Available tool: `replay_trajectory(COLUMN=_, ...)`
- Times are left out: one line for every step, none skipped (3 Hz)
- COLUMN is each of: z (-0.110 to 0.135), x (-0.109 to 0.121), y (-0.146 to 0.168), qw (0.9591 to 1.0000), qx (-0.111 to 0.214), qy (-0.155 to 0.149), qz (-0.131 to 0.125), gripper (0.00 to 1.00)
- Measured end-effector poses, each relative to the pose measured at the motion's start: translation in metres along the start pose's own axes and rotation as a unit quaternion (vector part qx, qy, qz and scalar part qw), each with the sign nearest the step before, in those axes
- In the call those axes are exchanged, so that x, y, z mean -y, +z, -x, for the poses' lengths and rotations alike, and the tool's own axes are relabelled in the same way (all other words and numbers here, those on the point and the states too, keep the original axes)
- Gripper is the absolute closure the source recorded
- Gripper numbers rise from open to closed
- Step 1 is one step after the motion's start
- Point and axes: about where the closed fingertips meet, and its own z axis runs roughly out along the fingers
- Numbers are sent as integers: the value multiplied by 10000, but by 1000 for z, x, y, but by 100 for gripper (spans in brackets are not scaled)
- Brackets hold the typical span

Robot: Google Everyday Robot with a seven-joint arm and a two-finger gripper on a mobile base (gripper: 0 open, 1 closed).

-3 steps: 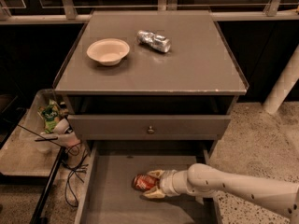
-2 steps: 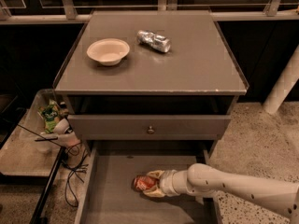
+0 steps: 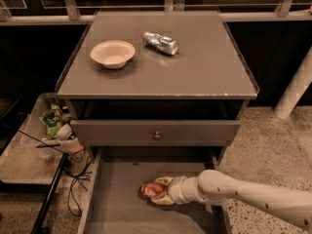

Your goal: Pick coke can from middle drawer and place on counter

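Observation:
The coke can (image 3: 149, 190), red-orange, lies on its side on the floor of the open middle drawer (image 3: 119, 199). My gripper (image 3: 157, 191) reaches in from the right on a white arm, with its tan fingers (image 3: 163, 181) on either side of the can. The counter (image 3: 161, 67) is the flat grey cabinet top above, with a chipped pale front edge.
A cream bowl (image 3: 112, 53) and a crinkled silver can (image 3: 160, 42) sit on the counter. A narrow drawer front with a round knob (image 3: 156, 136) is just above the open drawer. A low side shelf with clutter (image 3: 54, 128) and cables stands at the left.

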Motion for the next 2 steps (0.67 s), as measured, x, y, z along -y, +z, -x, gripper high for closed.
replay_trajectory(z=7, x=14, y=-29, qw=9998, qx=140, qy=133, qz=-51, gripper=100)
replay_trajectory(z=20, x=28, y=-70, qw=9994, qx=292, qy=164, qz=-89, gripper=100)
